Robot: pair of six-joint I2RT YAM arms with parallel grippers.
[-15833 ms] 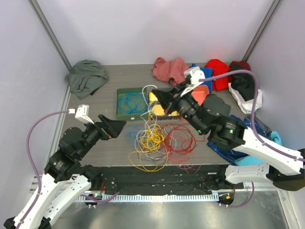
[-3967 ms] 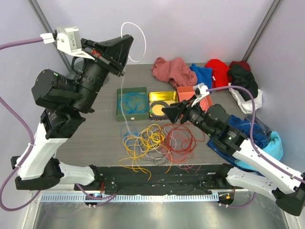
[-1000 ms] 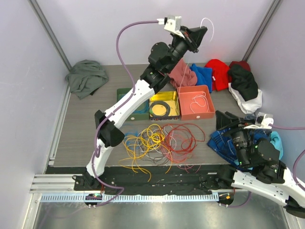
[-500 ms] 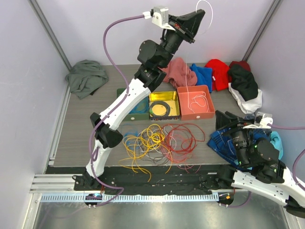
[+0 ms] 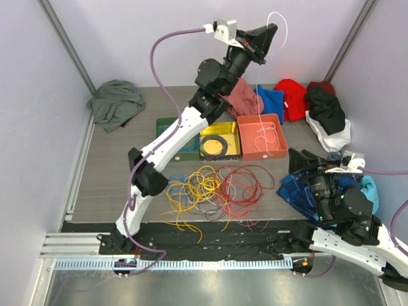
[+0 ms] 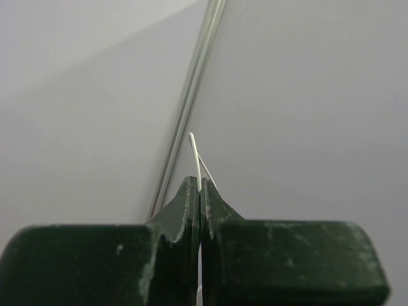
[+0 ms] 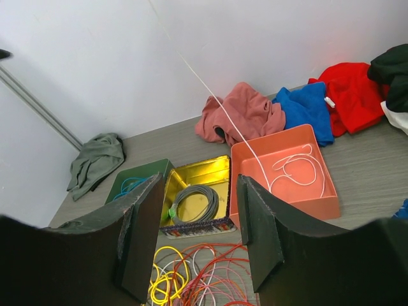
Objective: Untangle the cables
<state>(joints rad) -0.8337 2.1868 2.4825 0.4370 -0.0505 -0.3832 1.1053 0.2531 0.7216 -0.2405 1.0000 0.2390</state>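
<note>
A tangle of cables (image 5: pixel 210 191), yellow, orange, red, white and dark, lies in loose loops on the table near its front edge; it also shows low in the right wrist view as the tangle (image 7: pixel 191 280). My left gripper (image 5: pixel 264 35) is raised high over the back of the table, shut on a white cable (image 5: pixel 257 83). That cable hangs down into the orange box (image 5: pixel 278 152), where its end lies coiled. In the left wrist view the white cable (image 6: pixel 194 153) sticks out above the closed left gripper (image 6: pixel 199 182). My right gripper (image 5: pixel 298 160) (image 7: pixel 199 182) is open and empty, low at the right.
A green box (image 5: pixel 160 127) holds a blue cable, and a yellow box (image 5: pixel 234 137) holds a grey coil. Clothes lie around the back and right: a grey-green cloth (image 5: pixel 115 102), a pink cloth (image 5: pixel 242 99), a red cloth (image 5: pixel 290 92), a black cloth (image 5: pixel 326 108) and a blue cloth (image 5: pixel 294 190).
My left gripper rose with the white cable, then dipped a little and shifted right. The right arm has moved down and to the right.
</note>
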